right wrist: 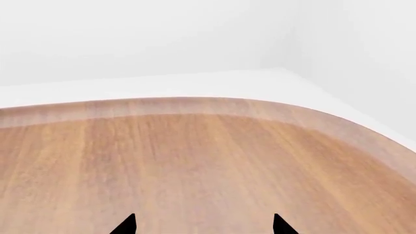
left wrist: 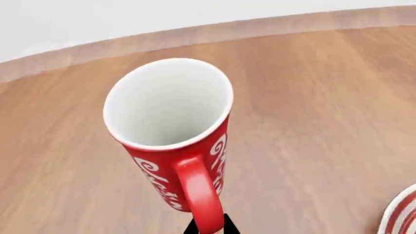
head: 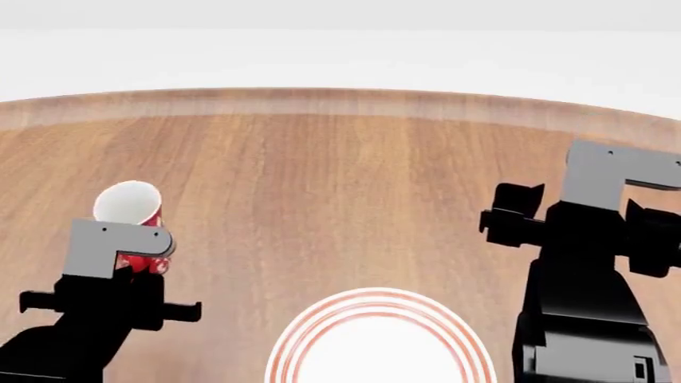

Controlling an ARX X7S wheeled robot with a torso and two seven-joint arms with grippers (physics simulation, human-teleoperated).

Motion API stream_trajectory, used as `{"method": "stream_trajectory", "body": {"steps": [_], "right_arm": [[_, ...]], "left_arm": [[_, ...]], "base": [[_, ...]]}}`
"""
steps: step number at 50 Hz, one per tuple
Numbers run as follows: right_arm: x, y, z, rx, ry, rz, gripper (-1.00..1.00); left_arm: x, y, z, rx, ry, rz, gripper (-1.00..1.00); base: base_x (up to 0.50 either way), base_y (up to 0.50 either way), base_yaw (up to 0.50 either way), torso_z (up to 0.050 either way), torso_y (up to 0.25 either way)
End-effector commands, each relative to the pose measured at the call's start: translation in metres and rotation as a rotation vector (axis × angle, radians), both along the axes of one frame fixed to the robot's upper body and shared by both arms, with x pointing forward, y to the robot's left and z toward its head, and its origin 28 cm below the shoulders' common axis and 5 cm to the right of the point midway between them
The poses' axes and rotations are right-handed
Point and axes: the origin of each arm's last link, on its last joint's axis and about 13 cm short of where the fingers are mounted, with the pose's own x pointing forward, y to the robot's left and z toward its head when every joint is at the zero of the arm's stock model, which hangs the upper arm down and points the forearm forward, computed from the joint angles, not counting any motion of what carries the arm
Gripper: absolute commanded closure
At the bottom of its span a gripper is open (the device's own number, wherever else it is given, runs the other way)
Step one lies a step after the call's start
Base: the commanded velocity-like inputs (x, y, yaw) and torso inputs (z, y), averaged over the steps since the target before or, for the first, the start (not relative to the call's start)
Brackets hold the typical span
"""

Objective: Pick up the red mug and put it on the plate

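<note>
The red mug [left wrist: 172, 141] with white ornamental lettering and a white inside fills the left wrist view, its handle [left wrist: 201, 195] toward the camera. My left gripper [left wrist: 209, 226] is shut on the handle, one black fingertip on each side. In the head view the mug [head: 130, 209] shows at the left just beyond the left gripper [head: 133, 255]; I cannot tell whether it rests on the table. The white plate with red rings [head: 378, 339] lies at the bottom centre, right of the mug; its edge shows in the left wrist view [left wrist: 400, 214]. My right gripper [right wrist: 202, 225] is open and empty.
The wooden table [head: 340, 183] has a curved far edge with white floor beyond. The right arm [head: 580, 263] stands at the right of the plate, held over the table.
</note>
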Motion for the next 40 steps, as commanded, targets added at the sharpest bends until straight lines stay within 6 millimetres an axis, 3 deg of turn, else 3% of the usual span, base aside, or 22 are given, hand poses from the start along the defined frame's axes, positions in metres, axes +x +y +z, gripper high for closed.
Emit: {"method": "stream_trajectory", "body": {"steps": [1,17,40], "right_arm": [[0.001,0.001,0.001,0.002,-0.003,0.005,-1.0],[0.003,0.003,0.002,0.003,-0.002,0.013,-1.0],[0.003,-0.001,0.0,0.018,-0.003,0.004,-1.0]], "left_arm": [[0.01,-0.028,0.023,0.004,-0.058,-0.202,1.0],[0.029,-0.075,0.034,0.017,-0.087,-0.429,1.0],[0.014,-0.131,0.017,0.032,-0.039,-0.732,1.0]], "base": [[0.0,0.0,0.0,0.0,0.01],[0.0,0.0,0.0,0.0,0.0],[0.0,0.0,0.0,0.0,0.0]]}}
